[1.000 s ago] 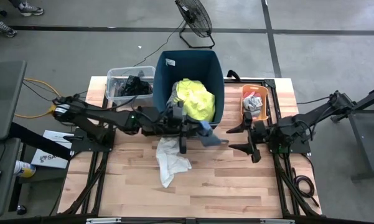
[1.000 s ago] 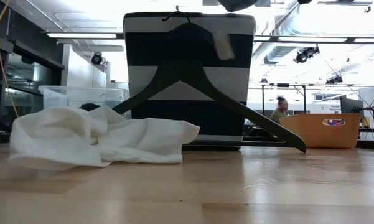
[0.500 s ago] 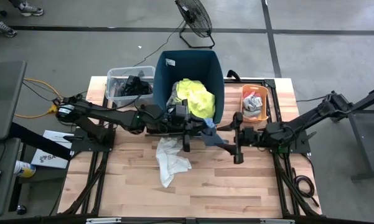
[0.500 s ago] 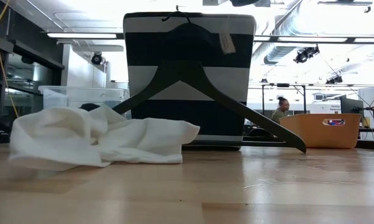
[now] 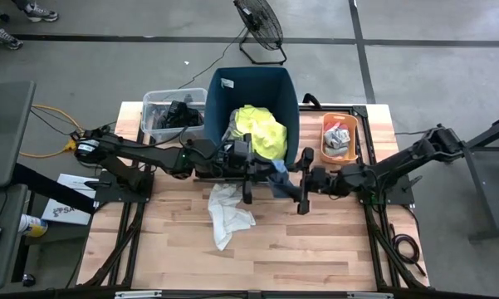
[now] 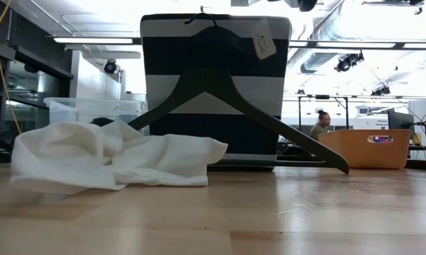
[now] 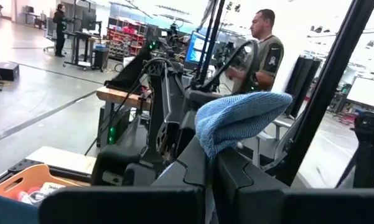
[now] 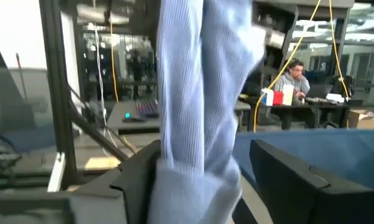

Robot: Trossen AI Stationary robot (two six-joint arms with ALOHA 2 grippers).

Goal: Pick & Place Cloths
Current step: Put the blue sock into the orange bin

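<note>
DONE: neon-yellow shirt [image 5: 260, 133] in tall dark-blue bin [image 5: 222, 90] | NOW: my left hand [image 5: 257, 175] clamped on small blue cloth [image 5: 278, 173] just before bin; right hand [image 5: 301, 183] apart around it | LEFT: crumpled white garment [image 5: 227, 213] on bench [image 5: 191, 249]

Blue cloth [image 5: 276, 174]: light blue, finely ribbed weave seen in the right wrist view [image 8: 196, 93].
Neon-yellow shirt [image 5: 260, 133]: bright yellow-green, unpatterned.
White garment [image 5: 228, 213]: plain white, creased [image 6: 106, 159].
Bin [image 5: 252, 83]: dark blue inside, dark and white stripes outside.
Tub [image 5: 325, 149]: orange; grey and white pieces are seen in it.
Clear container [image 5: 154, 108]: transparent, with black contents.
Hanger [image 6: 227, 92]: black.
Table [image 5: 315, 249]: pale wood, striped in planks.
Both arms: black.
</note>
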